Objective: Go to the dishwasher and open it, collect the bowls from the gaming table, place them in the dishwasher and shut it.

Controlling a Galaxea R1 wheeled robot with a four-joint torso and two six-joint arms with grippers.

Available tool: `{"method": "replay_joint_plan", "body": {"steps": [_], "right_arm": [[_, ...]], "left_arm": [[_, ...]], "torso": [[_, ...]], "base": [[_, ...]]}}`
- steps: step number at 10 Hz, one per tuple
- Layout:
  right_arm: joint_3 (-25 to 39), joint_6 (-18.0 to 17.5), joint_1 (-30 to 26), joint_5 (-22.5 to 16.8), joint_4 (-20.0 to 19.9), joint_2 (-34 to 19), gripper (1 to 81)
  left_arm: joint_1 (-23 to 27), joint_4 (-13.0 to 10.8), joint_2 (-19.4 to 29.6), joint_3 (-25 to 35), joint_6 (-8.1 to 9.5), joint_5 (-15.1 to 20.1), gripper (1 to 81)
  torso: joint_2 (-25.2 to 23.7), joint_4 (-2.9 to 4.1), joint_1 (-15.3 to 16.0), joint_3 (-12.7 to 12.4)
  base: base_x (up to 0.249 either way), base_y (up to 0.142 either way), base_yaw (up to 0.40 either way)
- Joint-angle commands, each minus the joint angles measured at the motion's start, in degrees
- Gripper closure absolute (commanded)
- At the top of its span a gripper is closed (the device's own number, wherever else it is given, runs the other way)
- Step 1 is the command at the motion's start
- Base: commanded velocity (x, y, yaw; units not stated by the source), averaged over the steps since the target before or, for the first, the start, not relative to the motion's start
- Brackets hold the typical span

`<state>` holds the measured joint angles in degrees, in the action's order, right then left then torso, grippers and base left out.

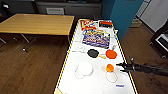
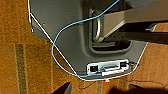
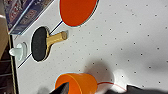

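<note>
The gaming table [image 1: 72, 57] is long, white-topped and yellow-edged, and runs away from me. A small bright orange bowl [image 1: 109, 67] [image 3: 76, 83] sits near its right side. My right gripper [image 1: 119, 67] [image 3: 100, 91] reaches in from the right, open, just beside the bowl and not holding it. Farther along lie a black round piece with a wooden handle [image 1: 93, 53] [image 3: 40, 43] and a flat orange round piece [image 1: 111, 54] [image 3: 75, 11]. My left gripper [image 2: 98, 90] hangs open with nothing in it, over my own grey base [image 2: 70, 35] and the wooden floor.
A white round dish [image 1: 85, 68] lies left of the bowl. Colourful board-game boxes [image 1: 96, 37] cover the table's far end. A yellow-topped table [image 1: 37, 23] stands at the left, a teal wall [image 1: 120, 12] at the back right, and a dark unit [image 1: 160, 40] at the right edge.
</note>
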<state>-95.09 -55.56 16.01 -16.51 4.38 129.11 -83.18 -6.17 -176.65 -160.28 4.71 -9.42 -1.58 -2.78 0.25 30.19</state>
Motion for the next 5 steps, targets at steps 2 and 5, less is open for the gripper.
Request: {"method": "replay_joint_plan", "body": {"steps": [2, 5], "right_arm": [[-2.99, -1.74, -5.41, 0.25, -1.12, 1.53, 1.0], [-4.39, -1.83, -5.32, 1.21, -1.21, 3.20, 1.0]], "left_arm": [[-1.16, 0.46, 0.16, -0.03, 0.04, 4.24, 1.0], [-1.25, 0.46, 0.33, -0.03, 0.04, 4.24, 1.0]], "torso": [[0.00, 0.00, 0.00, 0.00], [0.00, 0.00, 0.00, 0.00]], "base": [[0.000, 0.000, 0.000], [0.000, 0.000, 0.000]]}}
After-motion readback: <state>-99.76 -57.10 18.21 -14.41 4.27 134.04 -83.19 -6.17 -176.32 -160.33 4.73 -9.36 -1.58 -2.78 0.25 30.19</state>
